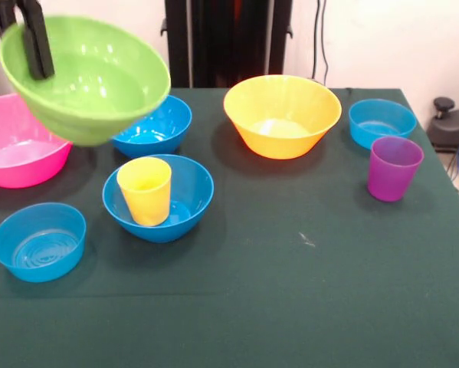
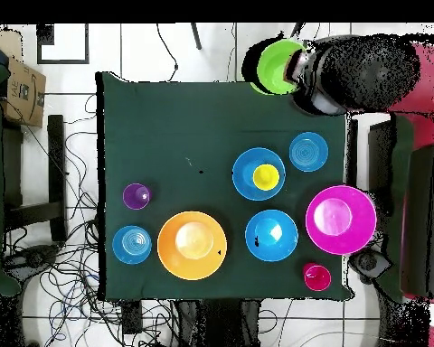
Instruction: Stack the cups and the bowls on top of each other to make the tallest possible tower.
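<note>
A black gripper (image 1: 28, 34) clamps the rim of a glossy lime-green plastic bowl (image 1: 87, 77) and holds it tilted in the air, one finger inside the wall and one outside, above the left part of a table covered in dark green cloth (image 1: 306, 291). From overhead the green bowl (image 2: 277, 66) hangs at the table's edge, near the arm's bulky black and red body (image 2: 365, 72).

Below and just right of the raised bowl, a smooth yellow cup (image 1: 145, 190) stands upright inside a medium deep-blue bowl (image 1: 159, 198), the start of a tower. A second deep-blue bowl (image 1: 154, 125) sits just behind it, partly hidden by the green one. A large pink bowl (image 1: 18, 149) rests at the left edge, and a small shallow light-blue bowl (image 1: 39, 241), faintly ridged inside, lies near the front left.

To the right, a wide yellow-orange bowl (image 1: 283, 115) with flaring sides stands alone. Beyond it sit another small light-blue bowl (image 1: 381, 122) and, just in front, a translucent purple cup (image 1: 395, 168), upright and apart from the bowl.

Overhead, a small round red piece (image 2: 316, 276), probably the red cup, sits at the table corner beside the pink bowl.
</note>
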Available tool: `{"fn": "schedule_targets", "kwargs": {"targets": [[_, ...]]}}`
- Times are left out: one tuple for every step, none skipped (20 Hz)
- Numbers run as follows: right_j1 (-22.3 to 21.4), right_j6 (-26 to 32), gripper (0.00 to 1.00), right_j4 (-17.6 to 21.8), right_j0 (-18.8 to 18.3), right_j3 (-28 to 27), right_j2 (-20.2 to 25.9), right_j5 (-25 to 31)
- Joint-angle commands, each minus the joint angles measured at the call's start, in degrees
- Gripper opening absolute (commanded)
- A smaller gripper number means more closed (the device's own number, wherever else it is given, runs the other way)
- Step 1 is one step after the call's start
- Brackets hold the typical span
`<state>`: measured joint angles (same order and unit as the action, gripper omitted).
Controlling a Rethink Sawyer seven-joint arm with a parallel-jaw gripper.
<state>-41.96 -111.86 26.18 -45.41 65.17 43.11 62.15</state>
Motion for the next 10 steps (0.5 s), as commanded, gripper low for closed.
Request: {"fn": "schedule_targets", "kwargs": {"targets": [[-4.1,8.6,0.0,-0.03,0.33,10.32,-2.79,3.84],[-4.63,7.79,0.0,-0.16,0.33,11.37,-2.9,3.1],[-5.22,7.1,0.0,-0.31,0.26,12.62,-2.93,2.29],[-5.58,6.34,0.0,-0.37,0.31,13.46,-3.02,1.64],[-5.99,5.86,0.0,-0.4,0.33,14.32,-3.03,1.05],[-6.32,5.14,0.0,-0.4,0.43,14.98,-3.15,0.57],[-6.66,4.64,0.0,-0.41,0.45,15.7,-3.22,-0.03],[-6.85,4.06,0.0,-0.44,0.47,16.28,-3.31,-0.49],[-7.14,3.78,0.0,-0.35,0.47,16.79,-3.34,-0.92],[-7.26,3.37,0.0,-0.32,0.56,17.06,-3.45,-1.01]]}}
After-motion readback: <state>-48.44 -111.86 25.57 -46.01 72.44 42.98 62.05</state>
